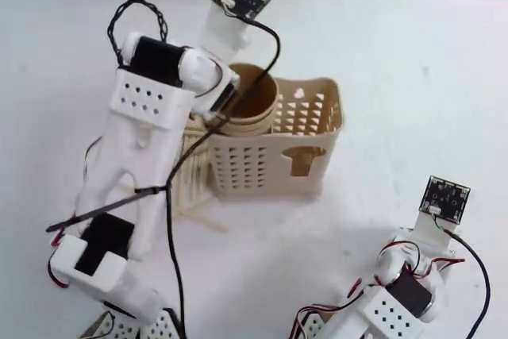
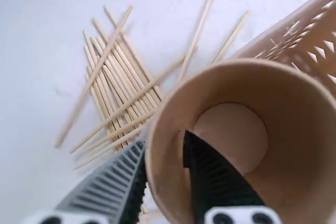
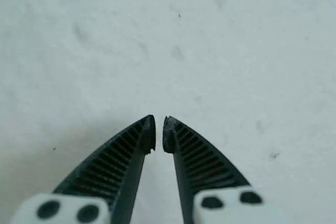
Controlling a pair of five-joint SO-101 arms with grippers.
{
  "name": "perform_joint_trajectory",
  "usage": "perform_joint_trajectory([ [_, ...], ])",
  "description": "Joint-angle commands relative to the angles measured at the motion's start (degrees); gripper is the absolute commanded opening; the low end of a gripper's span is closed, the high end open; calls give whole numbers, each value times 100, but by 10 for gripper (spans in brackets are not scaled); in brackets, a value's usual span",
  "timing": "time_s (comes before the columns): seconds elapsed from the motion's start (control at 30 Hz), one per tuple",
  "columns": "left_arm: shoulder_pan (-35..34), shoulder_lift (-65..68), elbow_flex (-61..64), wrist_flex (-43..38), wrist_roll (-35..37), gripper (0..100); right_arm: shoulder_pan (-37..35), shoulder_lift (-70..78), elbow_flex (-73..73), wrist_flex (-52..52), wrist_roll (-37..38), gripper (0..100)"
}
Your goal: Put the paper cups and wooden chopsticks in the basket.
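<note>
White tabletop (image 1: pixel 413 61) bears a slotted basket (image 1: pixel 313 129), at whose end a brown paper cup (image 2: pixel 247 93) is pinched by the left gripper (image 2: pixel 164 141), one jaw inside the cup, one outside, closed on its wall. Wooden chopsticks (image 2: pixel 118 95) lie heaped on the table just beside the basket. Well apart, the right gripper (image 3: pixel 159 129) hangs over bare table, jaws almost together, a sliver between the tips.
</note>
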Motion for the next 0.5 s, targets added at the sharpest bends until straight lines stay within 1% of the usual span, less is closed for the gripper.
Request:
perform_joint_trajectory([
  [0.0, -66, -75, -870, 273, -255, 133, 22, -22, 35, -75, -44, 45],
  [0.1, -110, -75, -1336, 422, -264, 135, 22, -22, 35, -75, -44, 45],
  [0.2, -110, -75, -1415, 431, -299, 136, 22, -22, 35, -75, -44, 45],
  [0.27, -119, -31, -1389, 448, -281, 136, 22, -22, 35, -75, -44, 45],
  [0.47, -541, -31, -800, 422, -316, 137, 22, -22, 35, -75, -44, 45],
])
